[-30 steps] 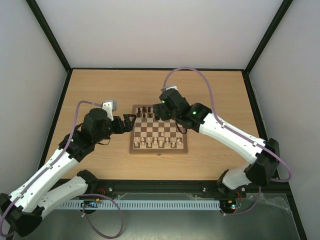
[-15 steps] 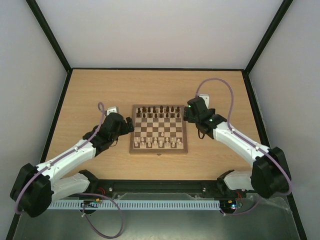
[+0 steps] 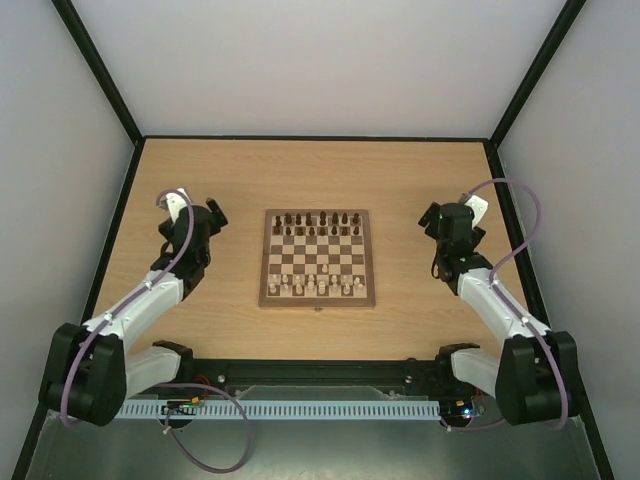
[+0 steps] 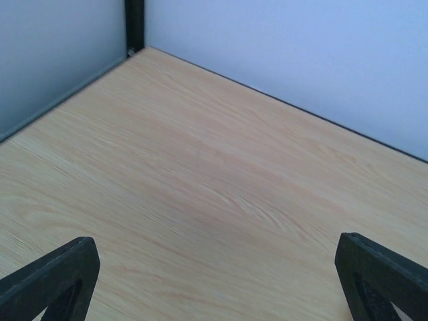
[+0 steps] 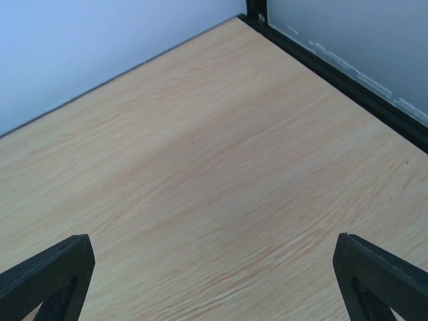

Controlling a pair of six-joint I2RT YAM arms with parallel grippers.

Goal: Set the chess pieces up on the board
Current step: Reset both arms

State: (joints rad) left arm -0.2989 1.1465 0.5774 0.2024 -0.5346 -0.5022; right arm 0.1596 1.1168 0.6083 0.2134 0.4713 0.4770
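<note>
At the left of the overhead view the left hand hangs over bare bench, its fingers spread wide with nothing between them. Its own camera shows the left hand aimed at the upper left corner of the enclosure, with only wood grain ahead. In the middle of the frame lies the board, square to the bench edges. The dark chess pieces are ranked along its upper edge and the pale chessmen along its lower edge. One lone man stands near the centre, too small to tell its colour. At the right the right hand is equally spread and empty, and its camera shows the right hand facing the upper right corner. The board thus lies to the right of the left hand and to the left of the right hand, well apart from both. Neither is clearly nearer, and each would probably have to swing inward to reach a piece
</note>
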